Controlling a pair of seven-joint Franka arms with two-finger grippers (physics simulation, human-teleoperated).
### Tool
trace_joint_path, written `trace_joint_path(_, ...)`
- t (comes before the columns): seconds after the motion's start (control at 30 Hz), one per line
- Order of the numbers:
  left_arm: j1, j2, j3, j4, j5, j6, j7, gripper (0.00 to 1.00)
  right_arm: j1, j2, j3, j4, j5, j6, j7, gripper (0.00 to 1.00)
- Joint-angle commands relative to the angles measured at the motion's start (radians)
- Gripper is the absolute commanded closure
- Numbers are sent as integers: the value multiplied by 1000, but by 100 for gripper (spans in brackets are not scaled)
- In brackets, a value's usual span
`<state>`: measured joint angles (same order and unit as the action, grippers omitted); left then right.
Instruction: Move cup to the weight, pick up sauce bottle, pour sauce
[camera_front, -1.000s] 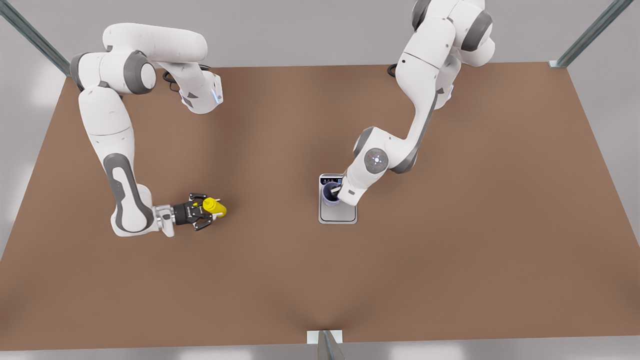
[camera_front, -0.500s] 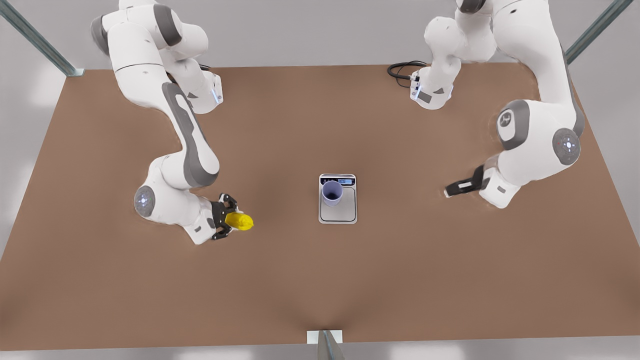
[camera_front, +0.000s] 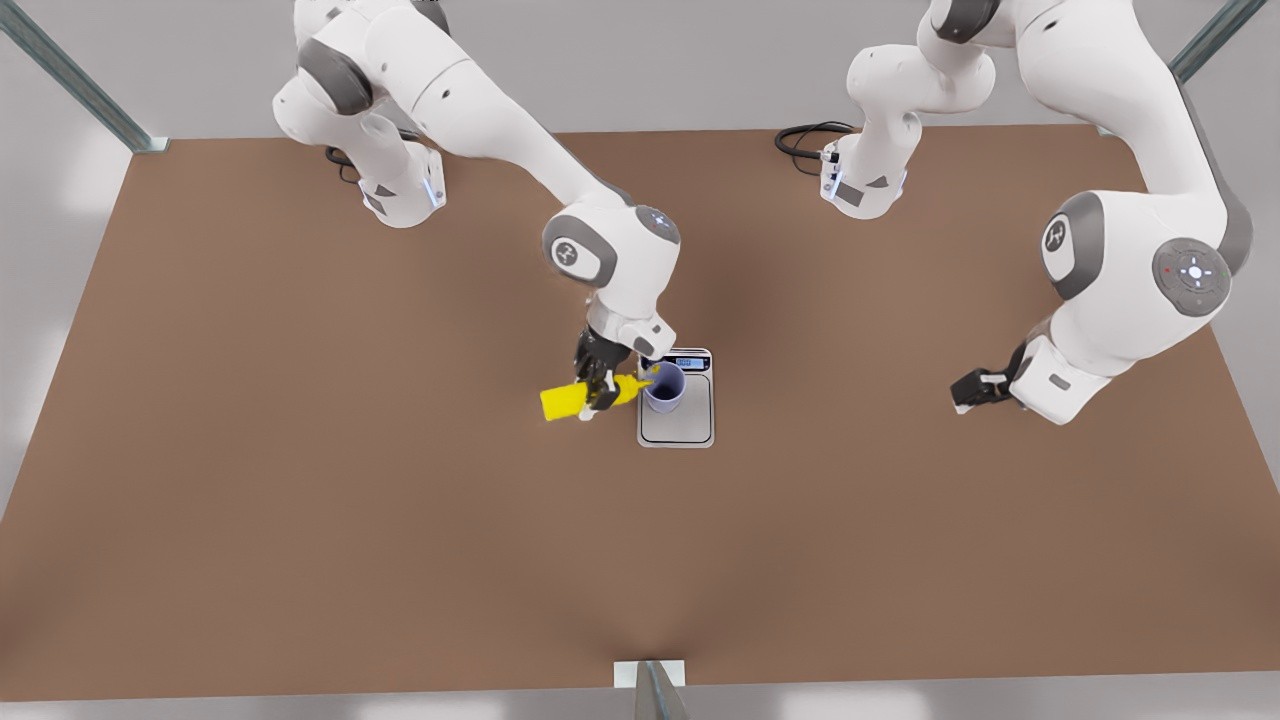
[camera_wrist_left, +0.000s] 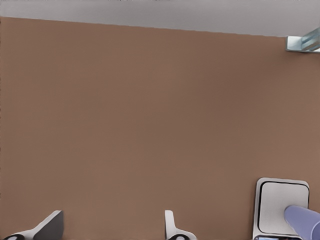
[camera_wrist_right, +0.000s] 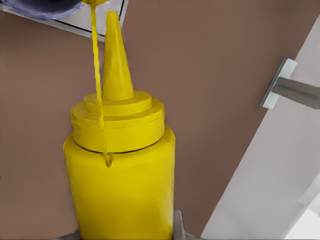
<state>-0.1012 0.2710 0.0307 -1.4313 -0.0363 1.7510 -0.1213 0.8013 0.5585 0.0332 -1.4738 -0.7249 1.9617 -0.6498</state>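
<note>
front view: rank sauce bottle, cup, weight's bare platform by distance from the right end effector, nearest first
1. sauce bottle: held tipped in the right end effector, nozzle toward the cup.
2. cup: on the weight's end nearest that end effector.
3. bare platform of the weight: past the cup, toward the front view's lower right.

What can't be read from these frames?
Weight display reading: front view, too small.
Sauce level in cup: front view, too small.
Right gripper contact on sauce bottle: right wrist view, the bottle hides the fingers.
Left gripper, waiting open at front view's right: palm cut off by left wrist view's edge.
</note>
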Motion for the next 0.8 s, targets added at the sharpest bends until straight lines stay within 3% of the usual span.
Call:
trace_joint_path(0.0,0,0,0,0,12,8,0,0,2,7,1,6,-20,-12,1,43)
trace_joint_path(0.4,0,8,2,0,19,32,-1,0,91,113,1,23,-152,-53,59,43)
trace_joint_path(0.77,0,13,3,2,19,50,-1,0,59,109,-1,87,-87,-83,49,43)
